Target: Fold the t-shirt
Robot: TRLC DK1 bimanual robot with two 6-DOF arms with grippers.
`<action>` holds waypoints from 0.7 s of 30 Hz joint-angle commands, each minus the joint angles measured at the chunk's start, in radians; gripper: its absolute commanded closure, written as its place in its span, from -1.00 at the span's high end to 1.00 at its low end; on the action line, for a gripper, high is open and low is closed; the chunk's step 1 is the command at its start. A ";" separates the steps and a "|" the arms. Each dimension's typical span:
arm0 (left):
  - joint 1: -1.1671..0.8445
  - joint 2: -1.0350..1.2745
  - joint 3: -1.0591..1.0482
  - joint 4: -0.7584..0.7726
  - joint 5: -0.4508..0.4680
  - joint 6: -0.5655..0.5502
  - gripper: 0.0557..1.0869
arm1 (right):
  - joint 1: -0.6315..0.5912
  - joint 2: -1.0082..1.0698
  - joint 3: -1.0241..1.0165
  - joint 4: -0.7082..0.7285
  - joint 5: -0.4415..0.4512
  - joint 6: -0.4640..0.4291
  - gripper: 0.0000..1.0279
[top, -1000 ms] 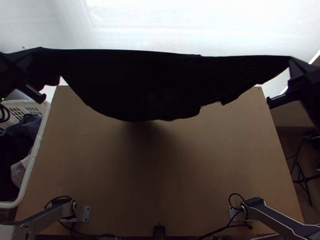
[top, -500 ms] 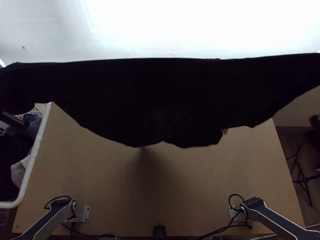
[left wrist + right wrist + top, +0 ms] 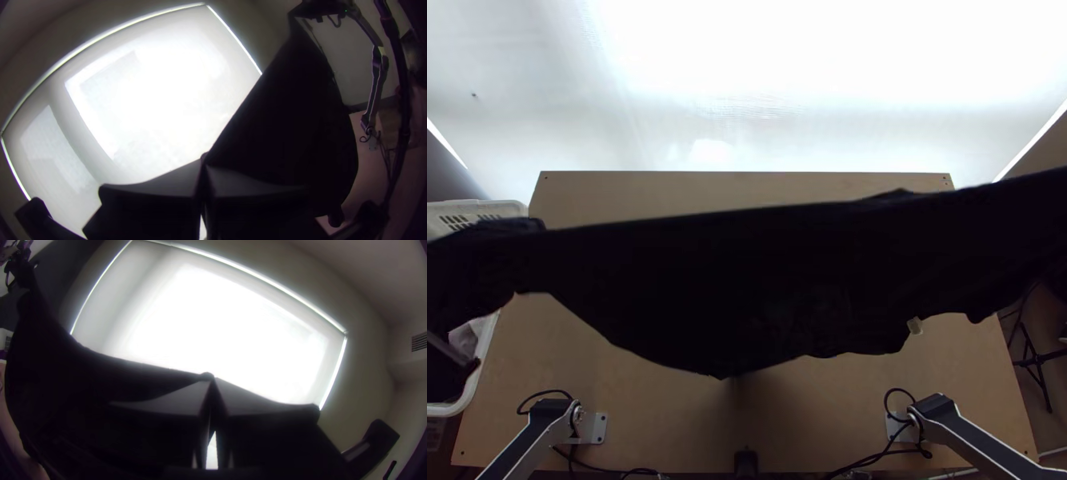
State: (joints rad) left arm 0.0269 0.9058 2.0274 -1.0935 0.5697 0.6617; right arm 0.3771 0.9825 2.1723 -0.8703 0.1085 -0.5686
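Note:
The black t-shirt [image 3: 747,280] hangs stretched between both grippers above the table, its upper edge nearly straight and its lower edge sagging unevenly. Part of my left gripper [image 3: 451,350] shows at the left edge of the top view. In the left wrist view my left gripper [image 3: 204,161] is shut on a corner of the shirt [image 3: 293,129]. My right gripper [image 3: 211,378] is shut on the opposite upper corner in the right wrist view, where the cloth [image 3: 66,386] runs off to the other arm. A small pale tag [image 3: 915,326] pokes out at the lower edge.
A white basket [image 3: 487,340] with clothes stands at the table's left side, partly behind the shirt. Bare wooden table [image 3: 627,416] shows below the cloth and along the far edge. A black stand [image 3: 1039,360] is on the floor at right.
Both arms have carried the stretched shirt toward the table's near edge, uncovering the far edge. The right side has moved outward past the view's edge; the pale tag has come into sight.

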 commanded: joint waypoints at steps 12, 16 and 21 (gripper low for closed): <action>-0.002 -0.505 -1.297 0.049 -0.079 0.019 -0.92 | -0.018 -0.568 -1.238 -0.021 -0.055 0.104 -0.95; -0.044 -0.303 -1.563 0.454 -0.117 -0.025 -0.92 | -0.052 -0.556 -1.617 0.317 -0.058 0.098 -0.95; -0.076 0.262 -1.484 0.854 -0.168 -0.037 -0.92 | -0.191 -0.130 -1.726 0.783 -0.144 0.111 -0.95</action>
State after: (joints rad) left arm -0.0185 0.7204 0.6952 -0.6788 0.4576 0.6353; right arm 0.3073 0.5621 0.7635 -0.5579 0.0338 -0.4648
